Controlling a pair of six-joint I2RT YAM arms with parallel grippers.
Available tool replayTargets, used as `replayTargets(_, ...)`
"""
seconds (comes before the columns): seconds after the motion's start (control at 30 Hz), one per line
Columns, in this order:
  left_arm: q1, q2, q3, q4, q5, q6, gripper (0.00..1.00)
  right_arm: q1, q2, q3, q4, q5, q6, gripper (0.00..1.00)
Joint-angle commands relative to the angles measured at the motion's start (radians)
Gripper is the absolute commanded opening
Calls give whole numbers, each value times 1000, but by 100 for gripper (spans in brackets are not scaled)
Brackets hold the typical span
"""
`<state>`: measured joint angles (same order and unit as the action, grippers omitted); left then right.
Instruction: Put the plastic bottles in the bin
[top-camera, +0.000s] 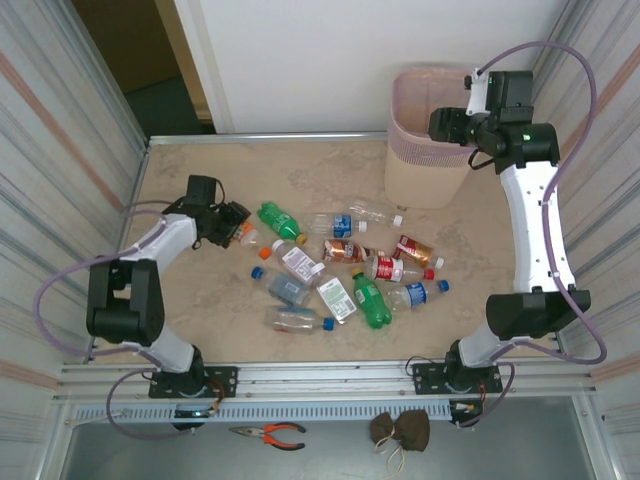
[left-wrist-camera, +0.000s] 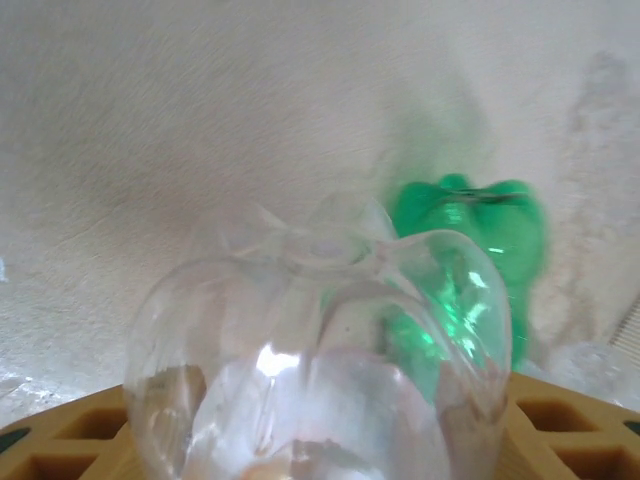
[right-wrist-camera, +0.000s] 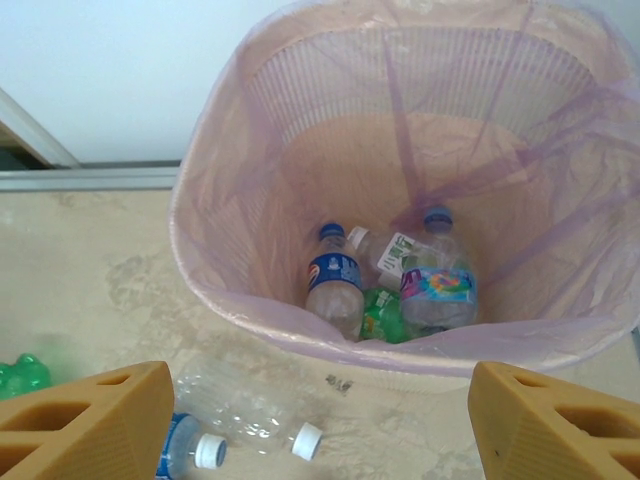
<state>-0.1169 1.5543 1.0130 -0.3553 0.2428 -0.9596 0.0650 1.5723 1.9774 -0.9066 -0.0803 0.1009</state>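
Observation:
Several plastic bottles lie scattered in the middle of the table, among them a green one (top-camera: 280, 220) and a red-labelled one (top-camera: 395, 268). My left gripper (top-camera: 236, 228) is low at the table's left, closing on a clear bottle (left-wrist-camera: 320, 350) whose base fills the gap between its fingers (left-wrist-camera: 570, 430). A green bottle (left-wrist-camera: 470, 230) lies just beyond it. The pale pink bin (top-camera: 420, 180) stands at the back right. My right gripper (right-wrist-camera: 320, 405) hovers open near the bin's rim (right-wrist-camera: 185, 230). Inside lie several bottles, one blue-labelled (right-wrist-camera: 335, 275), one green (right-wrist-camera: 385, 315).
A clear bottle with a white cap (right-wrist-camera: 250, 410) and a blue-labelled one (right-wrist-camera: 190, 450) lie on the table just in front of the bin. Corrugated walls close in the left and right sides. Pliers (top-camera: 268, 434) and a brown pouch (top-camera: 400, 430) rest on the shelf below the arm bases.

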Motion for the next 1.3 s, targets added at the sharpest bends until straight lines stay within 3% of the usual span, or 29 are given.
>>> replayTargets(0.0,8,-102,49,-30,-26,103,58,17,-49,-30,22,-46,29,76)
replayTargets(0.27,8,-290,57,115,90,270,53,58,-150,-200,181,-257,98,77)
replayTargets(0.6,-4,-404,51,463,503,413,54,199,-275,-438,540,-520,179,78)
replayTargets(0.8,-96,-428,110,518,600,548,54,309,-286,-494,677,-624,180,80)
replayTargets(1.27,-287,-391,242,606,719,614,53,504,-281,-589,877,-747,88,87)
